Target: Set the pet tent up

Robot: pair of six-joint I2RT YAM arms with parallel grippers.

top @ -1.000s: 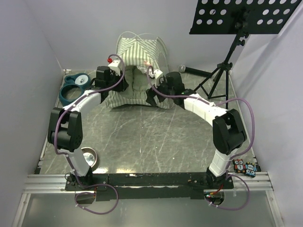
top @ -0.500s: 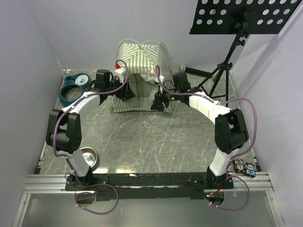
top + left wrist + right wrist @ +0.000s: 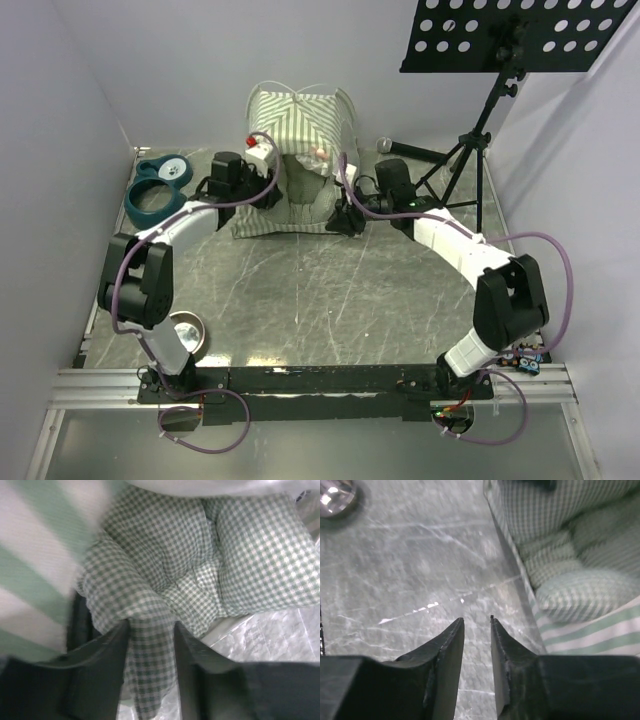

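The pet tent (image 3: 298, 120) stands at twelve o'clock on the table (image 3: 395, 570), against the back wall, with a checked cushion (image 3: 250, 565) bunched in its mouth. The left gripper (image 3: 150, 650), at the tent's eight o'clock, is pinched on a fold of that cushion. The right gripper (image 3: 476, 625), at its five o'clock, holds nothing, its jaws only a narrow gap apart over bare table just beside the striped edge.

The tent looks light and limp, thin cloth on springy white poles (image 3: 262, 80), so it will likely slide or tip under a sideways pull. A hemmed edge or a pole looks a safer hold than loose cloth, which would just stretch. The cushion is soft and crumples easily.

No brand, label or writing can be read.
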